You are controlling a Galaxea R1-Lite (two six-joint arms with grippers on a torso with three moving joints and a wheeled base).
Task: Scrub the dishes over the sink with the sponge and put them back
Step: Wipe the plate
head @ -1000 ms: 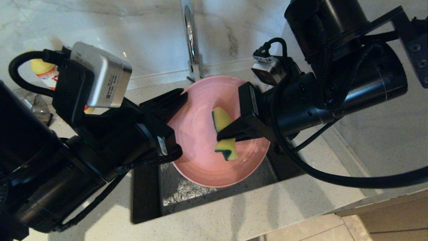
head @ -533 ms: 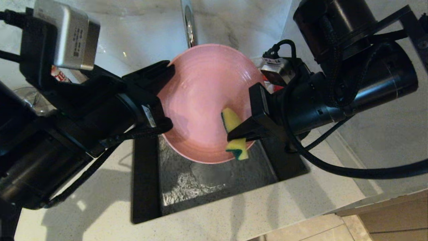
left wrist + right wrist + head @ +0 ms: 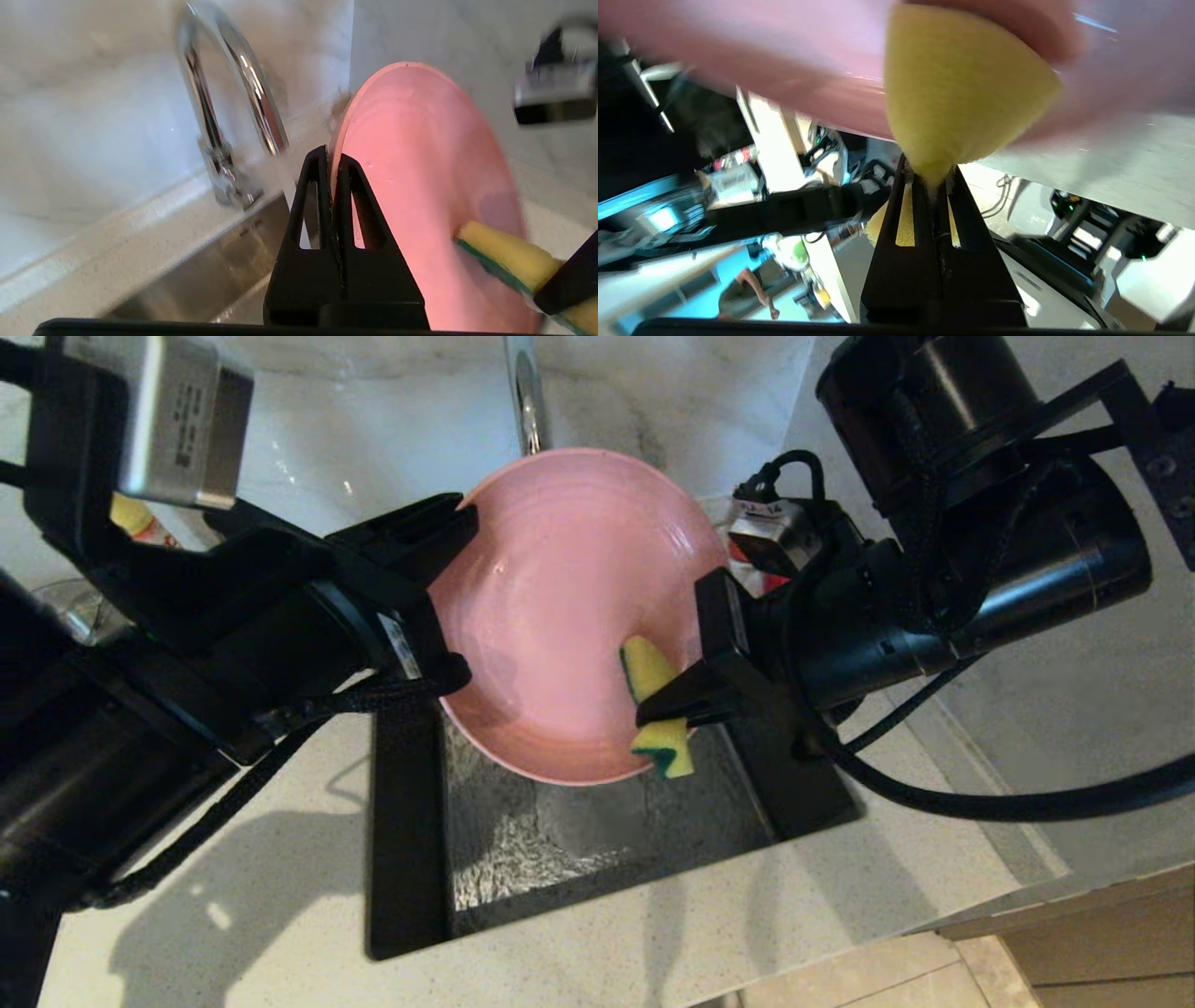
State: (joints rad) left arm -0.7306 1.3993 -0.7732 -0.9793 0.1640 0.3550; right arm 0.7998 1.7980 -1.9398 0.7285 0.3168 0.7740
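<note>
Setting: pale speckled stone counter with a marble splashback, the steel sink (image 3: 579, 840) sunk into it and a chrome tap (image 3: 224, 107) arching behind.
Plate: the pink plate (image 3: 560, 607) hangs over the sink, tipped nearly on edge with its face toward the right arm.
Sponge: the yellow sponge (image 3: 653, 695), green scouring layer at its lower end, is pressed against the plate's lower right face, near the rim.
Right gripper: right gripper (image 3: 658, 709) is clamped tight across the sponge's waist, squeezing the foam thin between the jaws.
Left gripper: left gripper (image 3: 331, 156) is pinched closed on the plate's rim at the side away from the sponge, bearing the plate alone.
Change: a second ago the plate lay lower and flatter, with the sponge mid-face; it has since been lifted and tilted steeply, and the sponge now meets the lower edge.
Meaning: scrubbing looks under way, the pass reaching the rim; the plate is not yet put back.
Beyond: a yellow-capped bottle (image 3: 131, 513) stands on the counter at far left.
</note>
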